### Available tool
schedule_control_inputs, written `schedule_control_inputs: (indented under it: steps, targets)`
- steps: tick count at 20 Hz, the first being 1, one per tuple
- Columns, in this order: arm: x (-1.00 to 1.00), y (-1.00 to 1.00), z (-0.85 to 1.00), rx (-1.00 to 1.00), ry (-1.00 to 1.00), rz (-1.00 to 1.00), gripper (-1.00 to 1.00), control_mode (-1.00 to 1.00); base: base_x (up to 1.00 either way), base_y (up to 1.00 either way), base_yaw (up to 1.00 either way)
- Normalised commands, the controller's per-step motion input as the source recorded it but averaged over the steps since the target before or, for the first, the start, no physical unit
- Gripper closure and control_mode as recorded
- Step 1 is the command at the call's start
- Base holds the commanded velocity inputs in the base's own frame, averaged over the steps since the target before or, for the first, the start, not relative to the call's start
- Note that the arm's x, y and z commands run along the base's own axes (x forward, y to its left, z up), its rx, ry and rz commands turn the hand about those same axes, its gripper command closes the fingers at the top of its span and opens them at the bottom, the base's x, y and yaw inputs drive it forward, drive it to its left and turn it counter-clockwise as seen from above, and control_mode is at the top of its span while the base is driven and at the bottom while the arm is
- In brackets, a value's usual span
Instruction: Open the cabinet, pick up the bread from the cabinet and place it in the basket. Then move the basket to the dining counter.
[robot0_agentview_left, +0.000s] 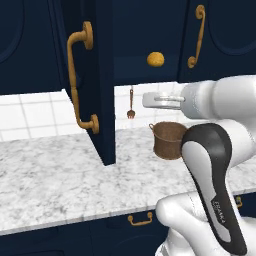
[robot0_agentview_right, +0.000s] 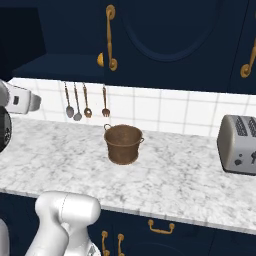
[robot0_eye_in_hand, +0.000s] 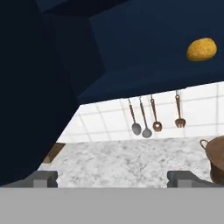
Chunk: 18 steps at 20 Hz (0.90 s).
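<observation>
The cabinet's left door (robot0_agentview_left: 102, 80) stands swung open toward me, its brass handle (robot0_agentview_left: 79, 80) facing out. Inside, on the shelf, sits the bread (robot0_agentview_left: 155, 59), a small golden bun that appears at the upper right of the hand view (robot0_eye_in_hand: 201, 49). The brown basket (robot0_agentview_left: 170, 140) stands upright on the marble counter below the cabinet (robot0_agentview_right: 123, 144). My gripper (robot0_eye_in_hand: 113, 178) is open and holds nothing. It hovers above the counter, below the shelf and left of the bread. The dining counter is out of view.
Several metal utensils (robot0_agentview_right: 85, 102) hang on the white tiled wall behind the basket. A silver toaster (robot0_agentview_right: 239, 145) stands at the right of the counter (robot0_agentview_right: 175, 180). The neighbouring cabinet door (robot0_agentview_right: 165, 30) is shut. Drawers with brass pulls (robot0_agentview_left: 140, 219) run below the counter.
</observation>
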Motion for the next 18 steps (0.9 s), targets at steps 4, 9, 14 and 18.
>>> schedule_control_inputs:
  steps: [4, 9, 14, 18]
  targets:
    - [0.09, -1.0, 0.59, -0.16, -0.01, -0.27, -1.0, -1.0, 0.0, 0.0, 0.0]
    - [0.04, -1.0, 0.64, -0.23, 0.0, -0.24, -1.0, -1.0, 0.0, 0.0, 0.0]
    - [0.21, -1.0, 0.4, -0.17, -0.02, -0.22, -1.0, -1.0, 0.0, 0.0, 0.0]
    - [0.64, -0.43, 0.03, 0.0, 0.03, -0.07, -1.0, -1.0, 0.0, 0.0, 0.0]
